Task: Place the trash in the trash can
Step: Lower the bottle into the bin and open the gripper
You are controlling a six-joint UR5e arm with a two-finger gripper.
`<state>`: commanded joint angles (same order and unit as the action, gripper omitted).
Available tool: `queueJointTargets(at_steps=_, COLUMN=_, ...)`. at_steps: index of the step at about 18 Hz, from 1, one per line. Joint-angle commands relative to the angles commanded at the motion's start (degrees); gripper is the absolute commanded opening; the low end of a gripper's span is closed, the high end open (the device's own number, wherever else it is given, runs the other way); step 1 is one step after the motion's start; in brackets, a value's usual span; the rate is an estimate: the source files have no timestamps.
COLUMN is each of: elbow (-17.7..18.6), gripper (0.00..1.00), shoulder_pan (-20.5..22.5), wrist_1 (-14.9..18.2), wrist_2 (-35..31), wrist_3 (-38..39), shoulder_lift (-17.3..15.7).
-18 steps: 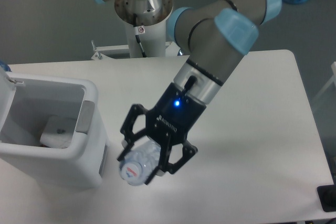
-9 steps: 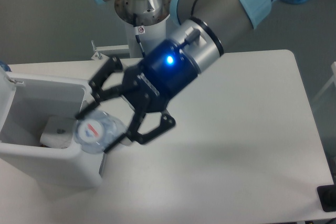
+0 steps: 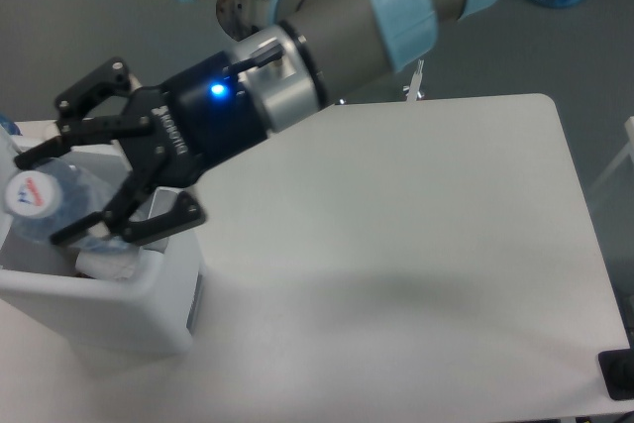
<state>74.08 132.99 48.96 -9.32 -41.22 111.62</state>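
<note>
Your gripper (image 3: 57, 190) gripped the crushed bottle (image 3: 40, 205) over the open bin (image 3: 109, 306) — wrapper (image 3: 107, 263) lay inside.

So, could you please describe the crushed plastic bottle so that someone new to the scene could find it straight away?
Look to the white trash can at the table's left edge, with the black gripper reaching over its open top. Between the fingers sits the clear crushed bottle, its round end with a red and blue mark facing the camera. The white wrapper lies inside the bin; only the bottle is transparent and held.
</note>
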Motion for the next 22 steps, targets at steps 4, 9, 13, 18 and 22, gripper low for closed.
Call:
queueJointTargets(at_steps=4, elbow=3.9, gripper=0.46, shoulder_pan=-0.5, wrist_1=-0.2, wrist_2=0.0, wrist_3=-2.6, shoulder_lift=-2.1)
queueJointTargets(at_steps=9, elbow=9.4, gripper=0.61, shoulder_pan=-1.3, wrist_1=-0.3, wrist_2=-0.1, wrist_3=-9.5, shoulder_lift=-4.3)
queueJointTargets(at_steps=13, elbow=11.1, gripper=0.84, shoulder_pan=-1.3, wrist_1=-0.3, wrist_2=-0.4, wrist_3=-11.7, shoulder_lift=-4.9)
queueJointTargets(at_steps=18, elbow=11.0, gripper=1.00, shoulder_pan=-0.8, wrist_1=-0.1, wrist_2=-0.4, wrist_3=-11.6, shoulder_lift=-4.9)
queueJointTargets(at_steps=22, elbow=10.1, gripper=1.00, shoulder_pan=1.2, wrist_1=-0.1, wrist_2=-0.4, wrist_3=-11.3, shoulder_lift=-4.9)
